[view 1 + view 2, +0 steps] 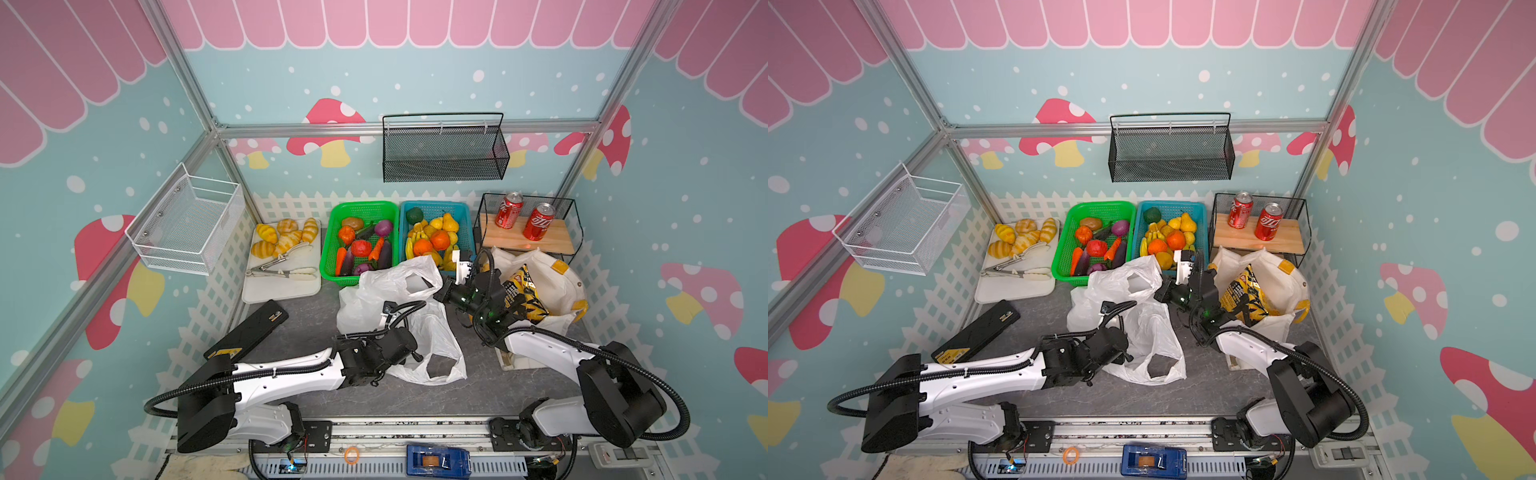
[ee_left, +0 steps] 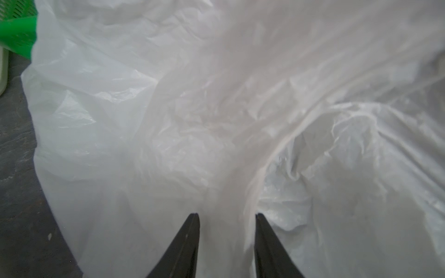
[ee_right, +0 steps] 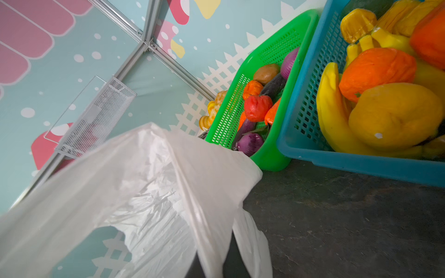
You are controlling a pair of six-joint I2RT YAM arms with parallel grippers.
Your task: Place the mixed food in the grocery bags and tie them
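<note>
The white plastic bag (image 1: 399,286) is slumping just in front of the blue basket (image 1: 434,204). The right pincer (image 1: 439,294) is gripping its handle. The left pincer (image 2: 227,216) is straddling a fold, jaws apart. Opposed pulling is probably risking slipped or torn film.

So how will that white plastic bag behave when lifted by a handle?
Probably floppy: the white plastic bag lies crumpled and sagging. Likely very light, being thin, creased film. Its mouth may collapse shut unless held open.
</note>
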